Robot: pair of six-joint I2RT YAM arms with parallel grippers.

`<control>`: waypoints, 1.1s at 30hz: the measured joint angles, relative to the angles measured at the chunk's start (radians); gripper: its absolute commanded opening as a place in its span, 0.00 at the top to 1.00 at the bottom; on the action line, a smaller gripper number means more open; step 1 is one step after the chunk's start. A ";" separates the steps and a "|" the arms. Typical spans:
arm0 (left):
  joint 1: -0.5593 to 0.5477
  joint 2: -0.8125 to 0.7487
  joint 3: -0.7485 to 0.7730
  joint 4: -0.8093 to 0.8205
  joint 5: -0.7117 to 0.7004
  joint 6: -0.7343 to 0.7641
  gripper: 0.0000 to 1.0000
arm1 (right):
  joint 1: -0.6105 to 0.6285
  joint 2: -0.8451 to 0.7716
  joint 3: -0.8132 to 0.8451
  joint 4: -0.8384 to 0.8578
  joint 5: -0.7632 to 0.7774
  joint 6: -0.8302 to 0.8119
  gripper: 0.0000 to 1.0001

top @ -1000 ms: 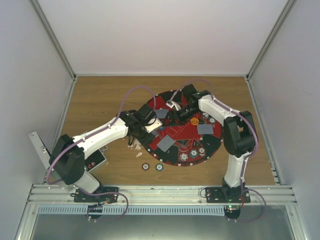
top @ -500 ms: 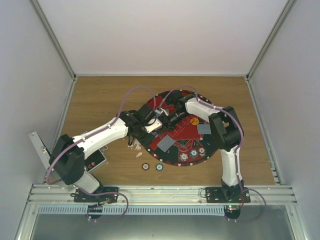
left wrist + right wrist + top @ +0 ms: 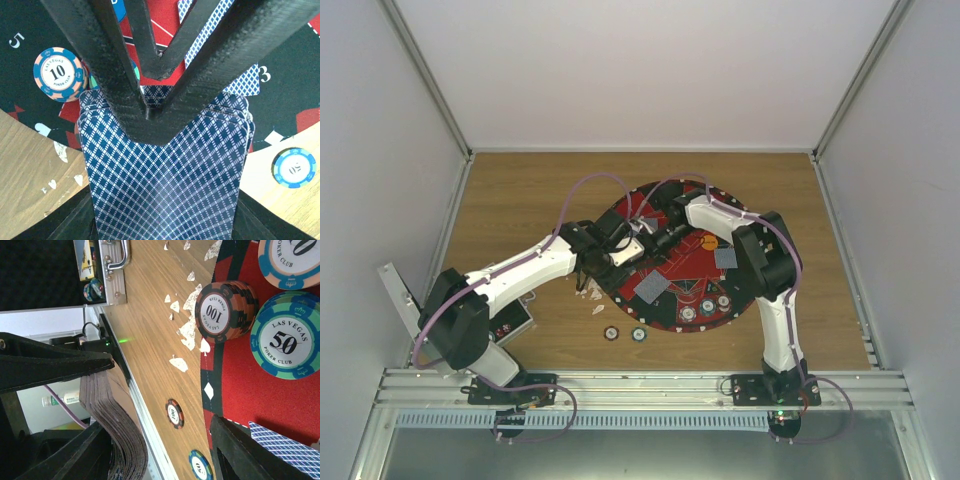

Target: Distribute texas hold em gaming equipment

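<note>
Wooden table (image 3: 520,210), red-and-black mat (image 3: 692,262), left claw (image 3: 150,107) clamped on card deck (image 3: 165,190), right claw (image 3: 657,239) jaws apart, just beside deck.

Overhead, the light is bright, even and diffuse. The white walls (image 3: 620,70) look slightly washed out, and the bench (image 3: 520,200) carries only soft, faint shadows beneath the arms (image 3: 535,265). That view is coarse, so the chips (image 3: 611,333) at 6 o'clock are mere specks. In the left wrist view the right tool looms dark and soft-edged, while the cards (image 3: 165,190) are crisp. The right wrist view is sharp at 2 o'clock and murky at 8 o'clock, with a green glint (image 3: 125,340) at 10 o'clock.
</note>
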 measured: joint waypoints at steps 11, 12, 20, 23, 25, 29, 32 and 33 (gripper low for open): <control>0.000 0.000 -0.001 -0.003 -0.008 0.000 0.42 | -0.013 -0.013 0.000 0.003 0.027 0.044 0.53; 0.000 0.000 -0.001 -0.002 -0.008 0.000 0.42 | -0.018 -0.016 0.000 0.003 0.030 0.044 0.53; 0.000 0.000 -0.001 -0.002 -0.006 0.000 0.42 | -0.033 -0.026 0.000 0.003 0.021 0.035 0.67; 0.000 0.000 -0.001 -0.002 -0.006 0.000 0.42 | -0.033 -0.034 0.000 0.003 0.008 0.024 0.78; 0.000 0.000 -0.001 -0.002 -0.006 0.000 0.42 | -0.034 -0.043 -0.001 0.004 -0.002 0.018 0.85; 0.000 0.000 -0.001 -0.003 -0.006 0.000 0.42 | -0.035 -0.069 -0.016 0.013 -0.038 0.003 0.92; 0.000 0.000 -0.001 -0.003 -0.005 0.000 0.42 | -0.035 -0.088 -0.037 0.017 -0.065 -0.010 0.88; 0.000 0.000 -0.001 -0.003 -0.005 0.000 0.42 | -0.035 -0.090 -0.041 0.018 -0.072 -0.014 0.85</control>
